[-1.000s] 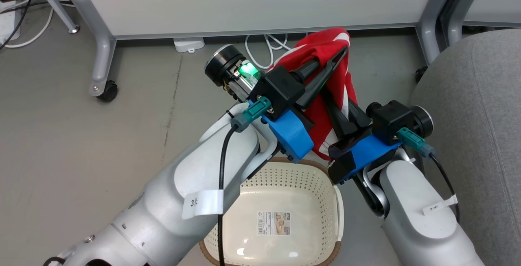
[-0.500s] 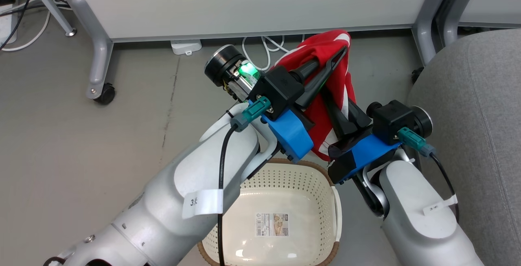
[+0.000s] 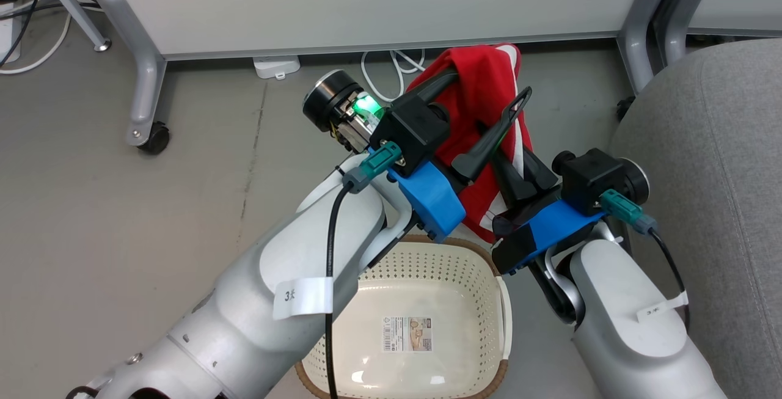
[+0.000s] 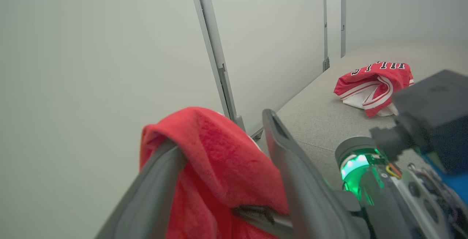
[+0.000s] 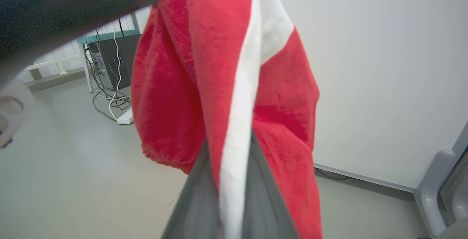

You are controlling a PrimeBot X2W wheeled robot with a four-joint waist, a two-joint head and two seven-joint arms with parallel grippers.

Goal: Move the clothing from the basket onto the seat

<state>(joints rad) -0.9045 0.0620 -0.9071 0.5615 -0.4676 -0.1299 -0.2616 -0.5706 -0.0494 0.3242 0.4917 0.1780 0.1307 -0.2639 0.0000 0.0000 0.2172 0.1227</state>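
My left gripper (image 3: 489,84) stands spread wide. One of its fingers (image 3: 441,80) runs under the top fold of the red garment (image 3: 482,75), so the cloth hangs draped over it, while the other finger stands free in front of the cloth. My right gripper (image 3: 506,157) is pressed together lower down, pinching the same garment. In the right wrist view a white stripe of the cloth runs down between its two fingers. The garment hangs in the air above the floor (image 3: 122,203), beyond the far rim of the basket (image 3: 473,283) and left of the seat (image 3: 702,142). The basket sits below my arms with only the paper label (image 3: 410,333) on its bottom. In the left wrist view the jersey (image 4: 373,83) with black letters lies crumpled on the grey seat.
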